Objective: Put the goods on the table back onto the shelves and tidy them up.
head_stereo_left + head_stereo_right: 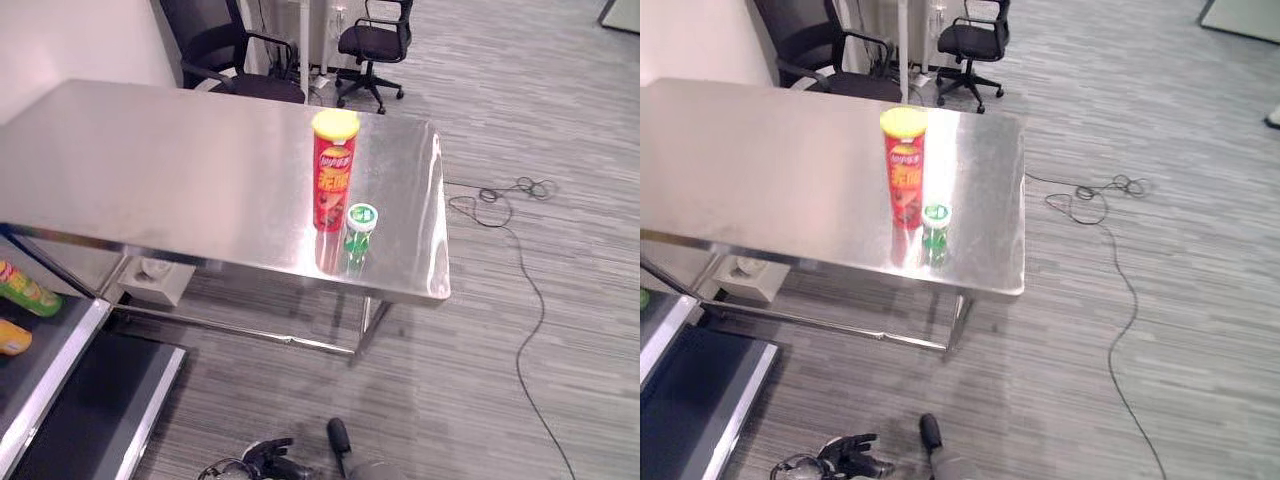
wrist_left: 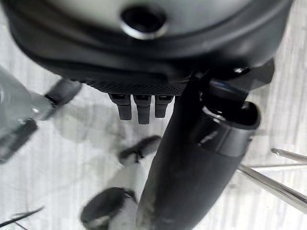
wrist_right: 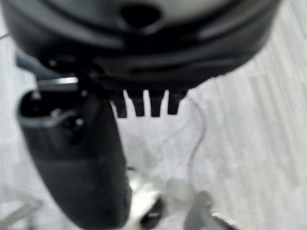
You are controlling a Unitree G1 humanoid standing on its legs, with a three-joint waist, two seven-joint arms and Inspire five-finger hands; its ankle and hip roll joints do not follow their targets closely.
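Both hands hang low over the grey floor and grasp nothing: the left hand [image 2: 144, 103] and the right hand [image 3: 144, 103] each show straight, relaxed fingers in their wrist views. On the steel counter [image 1: 150, 170], a tall red chip can [image 1: 334, 172] with a yellow lid stands upright near the far right end. Just beside it stands a small green-lidded bottle [image 1: 360, 232], while the shelf [image 1: 45, 355] at lower left holds a green chip can.
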